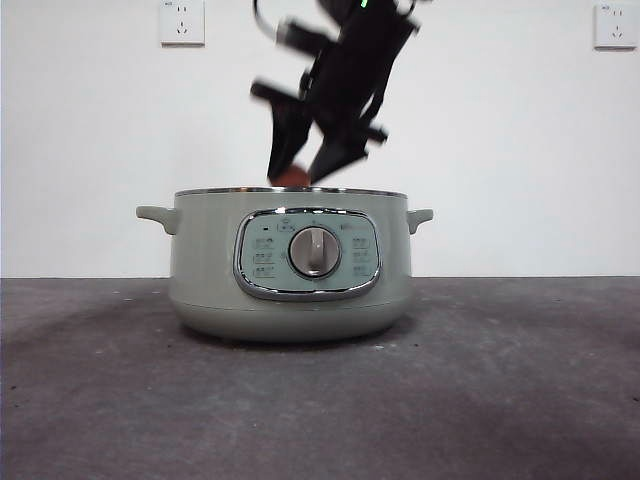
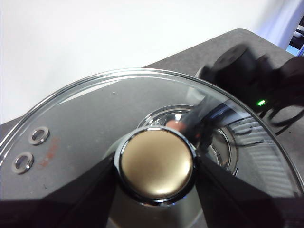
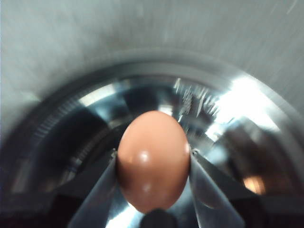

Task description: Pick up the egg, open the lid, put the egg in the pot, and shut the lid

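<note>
Now your right gripper [image 3: 153, 190] clenches the egg [image 3: 153, 159] directly above the pot [image 1: 210, 260], long axis pointing down inside. Your left gripper [image 2: 156, 166] grips the lid [image 2: 85, 118] by its knob, held away from the pot.

The right gripper [image 3: 153, 190] holds the egg [image 3: 153, 160] between its two jaws, one pressed to each side of the shell. The egg is brown-orange, smooth, with a small glint of light on it. Behind it lies the pot [image 3: 95, 95], seen from above: a shiny steel inside, round, throwing back bright patches and dark streaks. The egg hangs over the middle of that bowl. The picture is somewhat blurred.
</note>
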